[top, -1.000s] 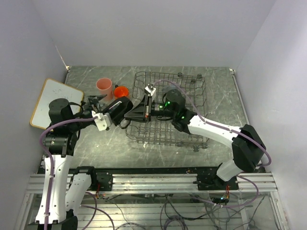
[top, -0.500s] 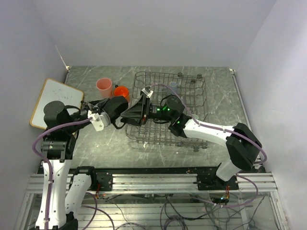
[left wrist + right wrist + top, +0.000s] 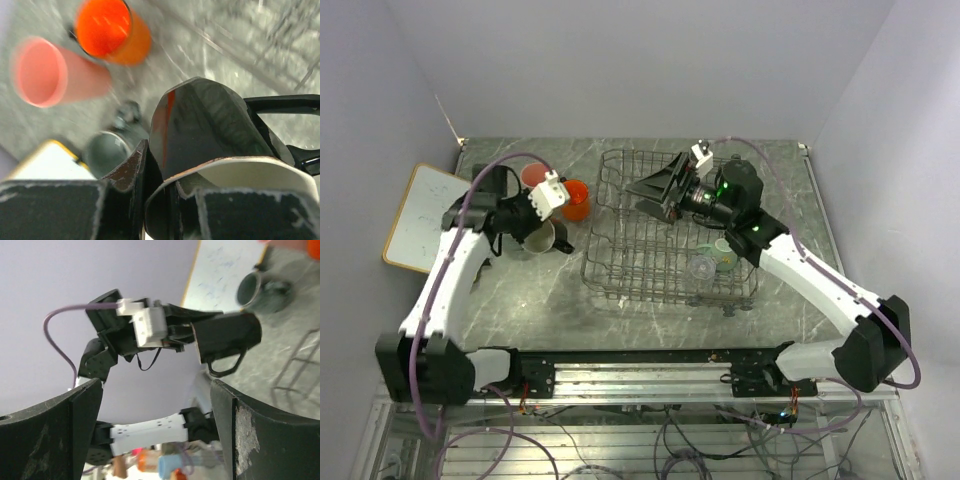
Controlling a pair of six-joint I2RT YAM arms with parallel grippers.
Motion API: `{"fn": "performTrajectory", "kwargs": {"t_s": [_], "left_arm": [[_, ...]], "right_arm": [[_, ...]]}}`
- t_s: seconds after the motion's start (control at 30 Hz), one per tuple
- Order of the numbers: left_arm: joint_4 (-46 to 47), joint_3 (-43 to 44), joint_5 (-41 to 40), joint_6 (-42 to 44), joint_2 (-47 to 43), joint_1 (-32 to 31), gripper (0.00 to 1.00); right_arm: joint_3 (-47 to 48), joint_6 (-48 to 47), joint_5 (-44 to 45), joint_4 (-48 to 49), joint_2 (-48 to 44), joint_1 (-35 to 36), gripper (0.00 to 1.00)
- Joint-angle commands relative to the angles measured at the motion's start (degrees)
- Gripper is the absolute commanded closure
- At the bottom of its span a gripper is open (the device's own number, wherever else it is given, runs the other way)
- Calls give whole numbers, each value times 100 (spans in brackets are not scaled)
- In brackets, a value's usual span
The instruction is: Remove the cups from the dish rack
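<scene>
As left gripper (image 3: pixel 150 207) pinches its rim, black mug (image 3: pixel 202 130)

The left arm (image 3: pixel 438 290), left of the dish rack (image 3: pixel 630 265), and the right arm (image 3: pixel 810 275), over it, have white links, black joints and purple cables; green lights dot the right wrist.

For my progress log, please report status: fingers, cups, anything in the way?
Left fingers shut on black mug with cream inside. Right fingers open, empty, above grey wire dish rack. Mint-green mug, clear glass in rack. No obstruction seen.
</scene>
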Motion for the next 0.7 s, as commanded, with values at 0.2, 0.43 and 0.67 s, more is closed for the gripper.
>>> {"fn": "performTrajectory", "kwargs": {"t_s": [0.2,0.43,0.67], "left_arm": [[-109,297,-1937,-820,1452,-762,93],[-29,719,-2297,-1023,2448,-796,93],[435,749,-2181,-914,2782,-865,93]], "right_arm": [[1050,-2220,1292,-3116,-207,-390,11],[817,-2338,1196,-3299,-389,-678,12],[862,-2526,1226,-3564,-434,-937,12]]}}
